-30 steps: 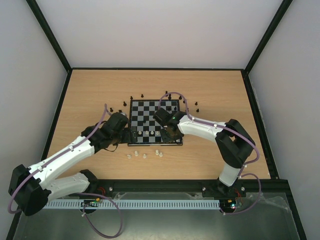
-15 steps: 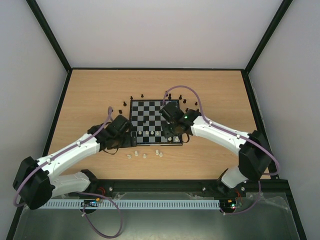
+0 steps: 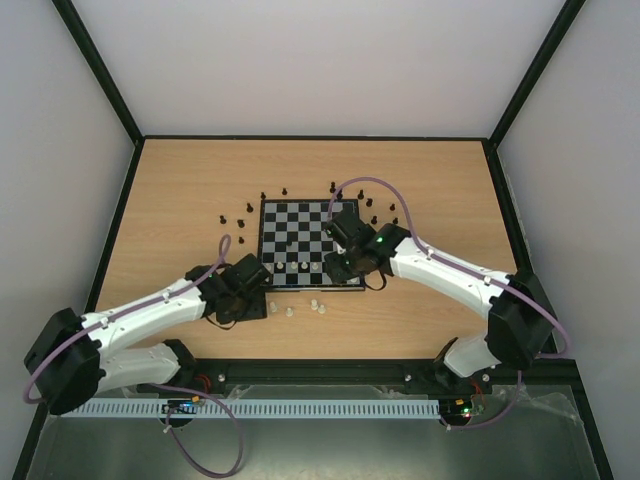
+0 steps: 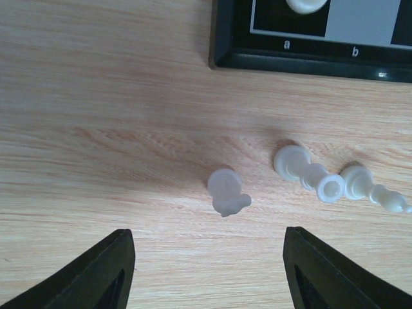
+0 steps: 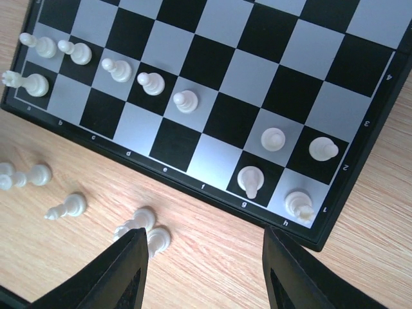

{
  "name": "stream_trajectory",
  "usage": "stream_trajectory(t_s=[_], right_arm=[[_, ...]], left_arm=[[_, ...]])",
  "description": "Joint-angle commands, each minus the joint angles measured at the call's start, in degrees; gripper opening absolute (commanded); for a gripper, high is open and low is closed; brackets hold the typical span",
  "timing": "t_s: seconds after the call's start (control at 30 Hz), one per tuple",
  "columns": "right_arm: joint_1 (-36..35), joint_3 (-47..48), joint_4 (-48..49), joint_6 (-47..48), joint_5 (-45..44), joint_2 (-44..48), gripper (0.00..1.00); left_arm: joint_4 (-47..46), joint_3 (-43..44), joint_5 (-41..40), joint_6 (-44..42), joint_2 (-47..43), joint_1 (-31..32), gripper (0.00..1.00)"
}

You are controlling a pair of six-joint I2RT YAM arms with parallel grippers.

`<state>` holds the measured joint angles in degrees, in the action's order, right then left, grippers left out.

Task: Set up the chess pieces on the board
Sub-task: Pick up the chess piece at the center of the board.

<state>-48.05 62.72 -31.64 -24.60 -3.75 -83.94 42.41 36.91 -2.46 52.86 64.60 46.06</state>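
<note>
Ten white pieces (image 5: 186,100) stand on the board (image 5: 219,122), all on its near side. Seven are in the second row and three in the edge row, one on the a corner and two on g and h. The board lies mid-bench (image 3: 430,180), with wood showing on every side. Several black pieces (image 3: 285,189) stand on the bench around the board's far edge and far corners, off the squares. A few loose pieces (image 3: 289,311), all white, stand upright on the bench just in front of the near edge.

The left fingers (image 4: 112,264) hang low over the bench just off the board's near left corner. They are spread wide with nothing between them. One piece (image 4: 226,192) stands upright just ahead of the gap, touching neither finger. Two more stand close together to its right.

The right fingers (image 5: 129,264) are above the bench by the board's near edge, towards its right half. They are parted and hold nothing. Two upright pieces stand just beside one fingertip; whether they touch it cannot be told.
</note>
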Motion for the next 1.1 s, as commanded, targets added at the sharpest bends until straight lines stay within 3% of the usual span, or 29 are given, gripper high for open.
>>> stream_trajectory(t_s=[0.0, 0.2, 0.63, 1.07], right_arm=[[0.17, -1.06, -0.32, 0.76, 2.52, 1.88, 0.50], [0.16, -1.30, -0.20, 0.78, 2.94, 2.42, 0.50], [0.15, -1.40, -0.31, 0.77, 2.38, 2.89, 0.49], [0.16, -1.42, -0.20, 0.87, 2.61, 2.38, 0.49]], left_arm=[[-1.57, -0.68, 0.80, 3.78, 2.72, 2.43, 0.64], [-4.25, -1.63, 0.62, 3.46, 6.23, 2.73, 0.50], [-6.86, 0.50, -1.62, 0.12, 12.53, 2.27, 0.36], [-2.58, 4.27, -3.68, -1.18, 12.77, 2.21, 0.38]])
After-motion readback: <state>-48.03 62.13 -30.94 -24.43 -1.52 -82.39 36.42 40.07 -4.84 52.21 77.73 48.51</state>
